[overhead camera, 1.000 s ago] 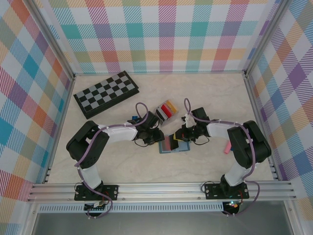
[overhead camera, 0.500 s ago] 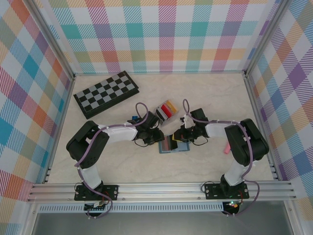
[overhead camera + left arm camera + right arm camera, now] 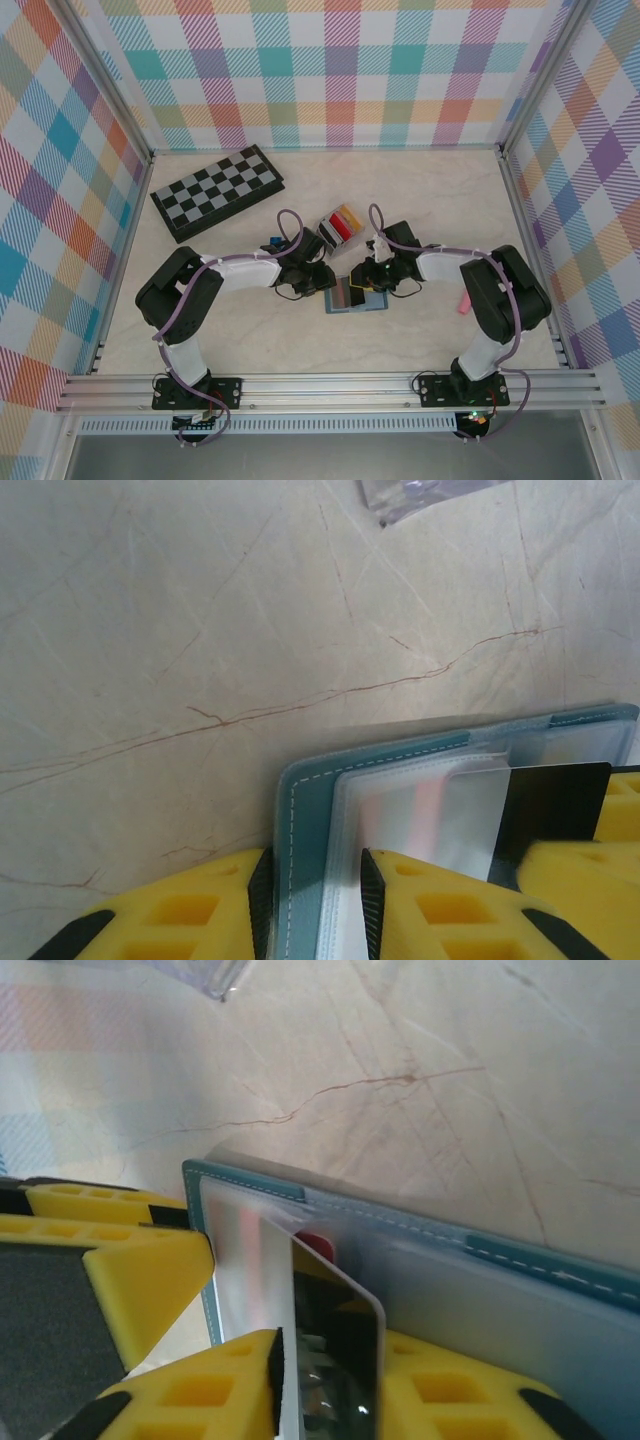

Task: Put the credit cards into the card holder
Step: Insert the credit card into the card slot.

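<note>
Credit cards (image 3: 342, 222), red, yellow and black among them, stand upright in a clear box (image 3: 322, 230), which sits just behind the open blue-grey wallet (image 3: 372, 301) on the marbled counter (image 3: 430, 190).

Taking the wallet as the mark and going from the left: a chessboard (image 3: 217, 192) lies far to its left and behind. A small blue cube (image 3: 272, 242) sits nearer, off the wallet's left rear.

The left hand (image 3: 325, 283) is at the wallet's left edge and clenched on it. In its wrist view the stitched teal cover and a clear plastic sleeve are pinched between the two yellow fingers (image 3: 430, 910).

On the wallet's clear sleeves sits a black card (image 3: 550, 810). The right hand (image 3: 362, 282) is at the wallet from the right side, with this black card between its fingers (image 3: 200, 1390). Whether it squeezes the card or has let it loose, I cannot tell. A sliver of red shows in a wallet pocket just behind that card.

Well to the right of the wallet, a pink card (image 3: 464, 302) lies on the counter, apart from both hands.
</note>
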Action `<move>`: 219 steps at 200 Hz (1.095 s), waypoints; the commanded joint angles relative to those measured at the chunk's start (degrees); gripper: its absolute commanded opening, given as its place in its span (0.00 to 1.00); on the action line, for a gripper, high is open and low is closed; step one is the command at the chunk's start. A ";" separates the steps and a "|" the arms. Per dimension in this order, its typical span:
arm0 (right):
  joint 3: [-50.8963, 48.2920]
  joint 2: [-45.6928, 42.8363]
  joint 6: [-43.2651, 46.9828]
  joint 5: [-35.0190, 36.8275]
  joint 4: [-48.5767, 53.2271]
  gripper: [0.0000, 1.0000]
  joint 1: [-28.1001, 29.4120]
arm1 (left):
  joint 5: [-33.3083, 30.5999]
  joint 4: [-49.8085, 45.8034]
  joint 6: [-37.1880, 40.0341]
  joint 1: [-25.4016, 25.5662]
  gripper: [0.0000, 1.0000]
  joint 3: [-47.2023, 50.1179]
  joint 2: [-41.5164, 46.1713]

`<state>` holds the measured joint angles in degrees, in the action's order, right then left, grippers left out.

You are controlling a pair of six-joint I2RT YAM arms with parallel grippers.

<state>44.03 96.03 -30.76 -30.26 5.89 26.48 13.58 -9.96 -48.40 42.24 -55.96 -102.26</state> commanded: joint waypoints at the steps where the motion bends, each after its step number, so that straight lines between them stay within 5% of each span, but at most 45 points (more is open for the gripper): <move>1: 1.56 -2.63 2.94 3.77 7.63 0.33 0.47 | 0.89 -0.24 -0.13 0.30 0.31 0.90 0.03; 37: 2.03 -3.75 3.78 4.95 10.43 0.32 0.42 | 1.03 0.02 -0.20 0.24 0.31 0.86 -0.12; 92: 2.18 -1.66 -0.06 0.94 5.98 0.14 1.10 | 1.30 0.46 -0.26 0.22 0.31 0.60 -0.31; 219: 3.15 1.43 -9.25 -0.85 -1.56 0.18 5.00 | 0.76 1.08 -1.23 0.25 0.32 1.43 0.91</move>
<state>45.39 96.71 -38.61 -28.10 7.79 30.50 13.58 -9.87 -48.64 42.24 -55.90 -102.26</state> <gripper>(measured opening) 0.173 0.314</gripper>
